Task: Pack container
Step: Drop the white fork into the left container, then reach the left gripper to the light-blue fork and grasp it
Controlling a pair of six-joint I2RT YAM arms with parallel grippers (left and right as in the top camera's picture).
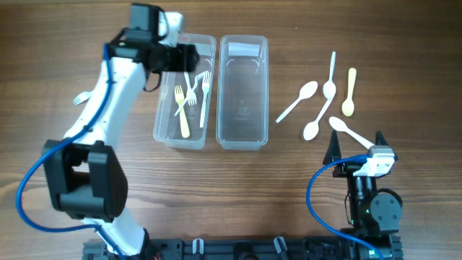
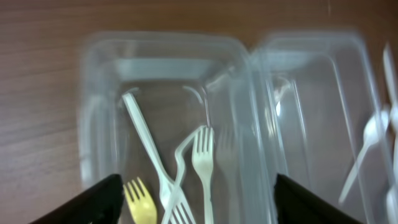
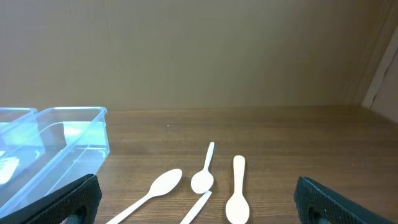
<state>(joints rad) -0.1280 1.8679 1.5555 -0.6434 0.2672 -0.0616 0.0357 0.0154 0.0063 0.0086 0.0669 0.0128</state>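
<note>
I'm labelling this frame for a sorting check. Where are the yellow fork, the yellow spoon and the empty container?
yellow fork (image 1: 182, 119): overhead view, on its handle.
yellow spoon (image 1: 349, 108): overhead view, on its bowl.
empty container (image 1: 242, 108): overhead view, on its bare floor.

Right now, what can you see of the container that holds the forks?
The container is a clear plastic box, long, with rounded corners, open on top, upright on the table. Several white forks and one yellow fork lie loose inside. An empty twin box stands close along its side. The open left gripper hovers above it.
</note>
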